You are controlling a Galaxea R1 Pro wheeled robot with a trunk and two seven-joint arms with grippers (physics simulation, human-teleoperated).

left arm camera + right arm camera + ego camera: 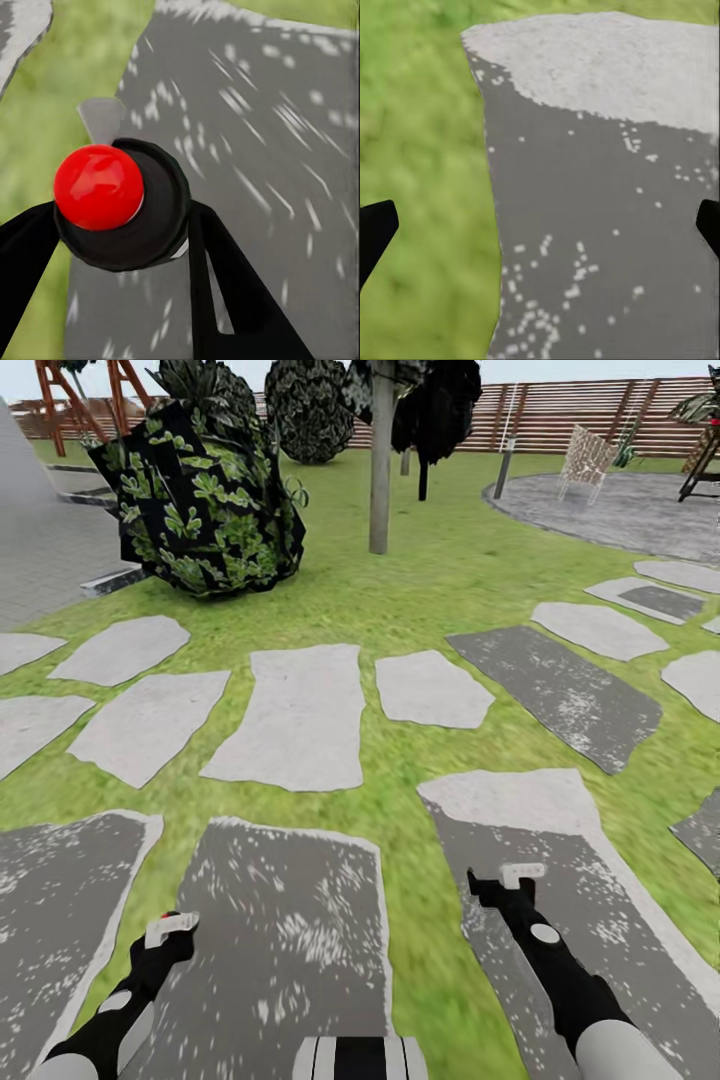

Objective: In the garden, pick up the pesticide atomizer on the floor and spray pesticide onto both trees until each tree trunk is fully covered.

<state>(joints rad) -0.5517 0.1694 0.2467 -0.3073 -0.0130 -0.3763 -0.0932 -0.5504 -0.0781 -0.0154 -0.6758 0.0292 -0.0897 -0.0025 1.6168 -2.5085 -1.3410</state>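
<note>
I'm rolling over the grey stepping stones [300, 715] w/ my left claw [172, 928] clamped on the black atomizer with a round red cap [112, 199], held low near the lawn's near edge. Right claw [520, 876] is hanging apart, empty. To do this leg well, I'm thinking: aim for the thick, bare grey-tan trunk [380, 470] far ahead, stop close, nozzle facing it. Nozzle's hard to make out; trunk top's cut off; 2nd tree I can't pick out for sure.

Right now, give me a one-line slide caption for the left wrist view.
Left gripper's fingers shut on a black atomizer with a red cap, above a grey stepping stone and grass.
</note>
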